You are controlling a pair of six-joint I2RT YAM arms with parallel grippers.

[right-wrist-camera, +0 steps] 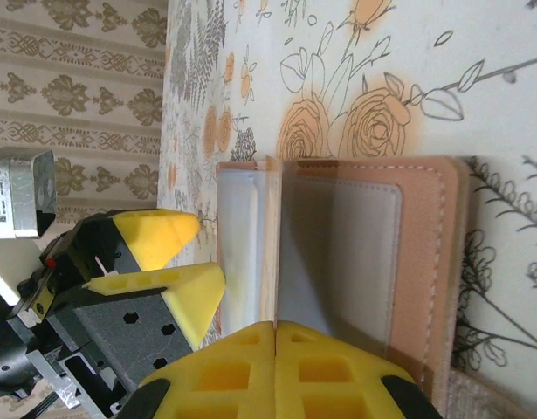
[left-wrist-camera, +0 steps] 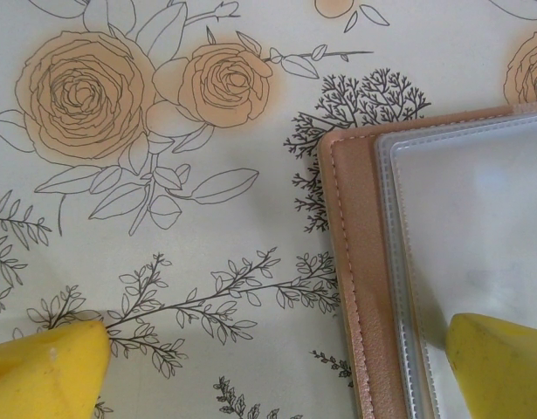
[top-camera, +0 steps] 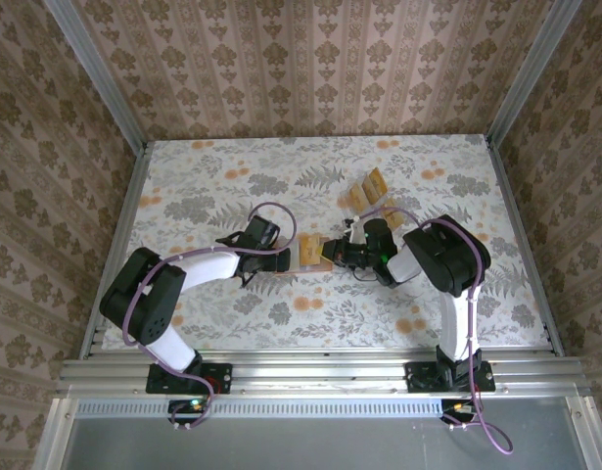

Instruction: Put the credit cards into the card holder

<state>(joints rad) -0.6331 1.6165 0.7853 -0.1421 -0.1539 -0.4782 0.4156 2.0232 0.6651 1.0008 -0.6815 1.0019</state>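
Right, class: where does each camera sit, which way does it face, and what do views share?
Top external: above and behind, looking down on table; left arm, right arm, left gripper, right gripper.
Left wrist: on left arm, facing down at the card holder's corner; own fingertips.
Right wrist: low, facing across the card holder toward left gripper; own fingers.
Shared: card holder.

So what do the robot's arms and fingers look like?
The left arm and right arm are white and black with chunky joints, and a purple cable loops along each. The left gripper and right gripper have bright yellow wedge fingers on dark grey bodies.
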